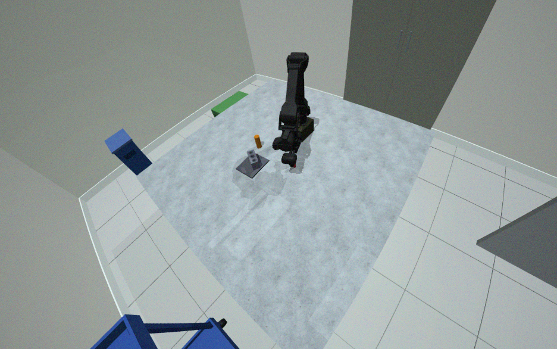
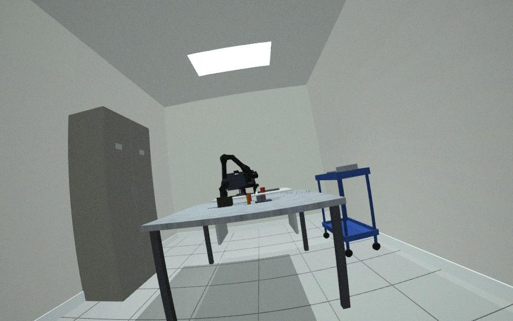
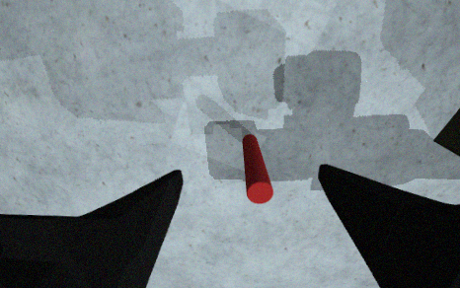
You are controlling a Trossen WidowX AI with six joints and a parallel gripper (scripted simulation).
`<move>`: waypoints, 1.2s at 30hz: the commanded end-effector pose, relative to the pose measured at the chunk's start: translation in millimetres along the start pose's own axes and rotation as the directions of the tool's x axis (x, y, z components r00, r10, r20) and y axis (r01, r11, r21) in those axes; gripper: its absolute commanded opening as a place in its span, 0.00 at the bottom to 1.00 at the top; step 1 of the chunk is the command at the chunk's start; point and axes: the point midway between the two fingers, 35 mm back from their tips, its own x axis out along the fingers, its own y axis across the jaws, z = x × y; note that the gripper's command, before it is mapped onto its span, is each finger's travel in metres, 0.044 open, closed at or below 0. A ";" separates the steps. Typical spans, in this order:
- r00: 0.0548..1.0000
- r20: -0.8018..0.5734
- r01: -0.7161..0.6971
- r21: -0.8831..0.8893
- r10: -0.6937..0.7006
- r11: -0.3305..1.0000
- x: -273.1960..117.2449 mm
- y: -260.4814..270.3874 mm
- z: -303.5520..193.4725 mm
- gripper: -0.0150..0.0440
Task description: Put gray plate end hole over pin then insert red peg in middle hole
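Observation:
The red peg stands upright on the table. My gripper is open and empty, above the peg, pointing down. In the wrist view the peg shows between the two spread fingertips, nearer the camera at its top; its lower part is in shadow. The gray plate lies on the raised block of the base, its holes facing up. The dark flat foot of the base rests on the table, left of the gripper in the top view. The pin is too small to make out.
An orange cylinder stands behind the base in the top view. The arm's dark mount stands on the table. A blue cart, a tall cabinet and another desk are beyond the table.

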 end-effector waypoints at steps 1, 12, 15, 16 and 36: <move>1.000 0.004 0.012 0.005 -0.012 1.000 10.2 -3.0 0.8 1.00; 1.000 0.004 0.012 0.005 -0.012 1.000 17.3 -3.8 1.0 0.78; 1.000 0.004 0.012 0.005 -0.012 1.000 17.3 -3.8 1.0 0.64; 1.000 0.004 0.012 0.005 -0.012 1.000 17.3 -3.8 1.0 0.60; 1.000 0.004 0.012 0.005 -0.012 1.000 15.9 -3.4 1.0 0.25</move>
